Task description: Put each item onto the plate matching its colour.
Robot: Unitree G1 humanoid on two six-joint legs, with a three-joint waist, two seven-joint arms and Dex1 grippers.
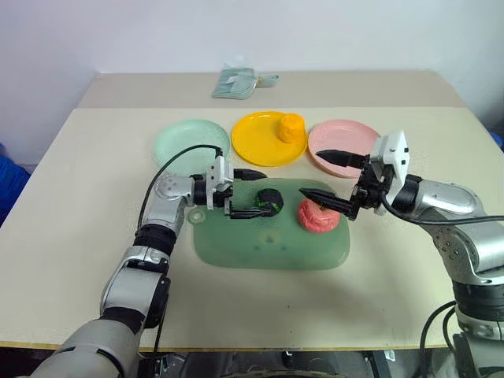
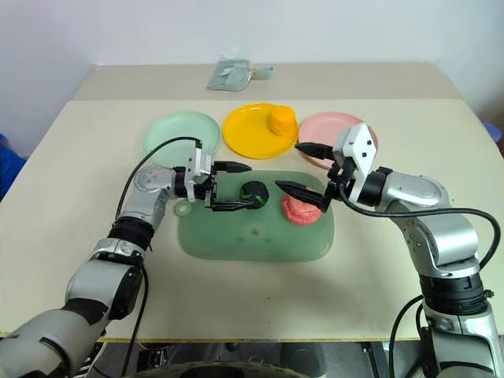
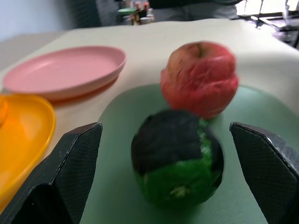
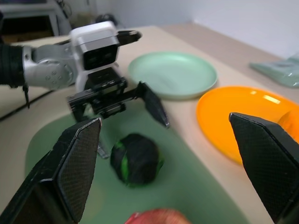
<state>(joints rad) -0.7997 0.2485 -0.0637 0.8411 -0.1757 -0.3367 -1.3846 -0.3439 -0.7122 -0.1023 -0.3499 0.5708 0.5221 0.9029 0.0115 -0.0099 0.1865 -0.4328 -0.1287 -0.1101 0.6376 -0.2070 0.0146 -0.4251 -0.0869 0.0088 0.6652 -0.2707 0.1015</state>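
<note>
Left arm: reaches forward from the lower left, wrist bent so the left gripper (image 1: pixel 253 192) points level toward the robot's right, its 2 black fingers (image 3: pixel 77 163) spread wide with nothing clamped between them. Right arm: comes in from the right with the elbow bent, the right gripper (image 1: pixel 328 177) level and aimed forward-left, its 2 fingers (image 4: pixel 77 161) likewise wide apart and empty.

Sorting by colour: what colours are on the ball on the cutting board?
Black with bright green patches on the ball, clearest in the left wrist view.
</note>
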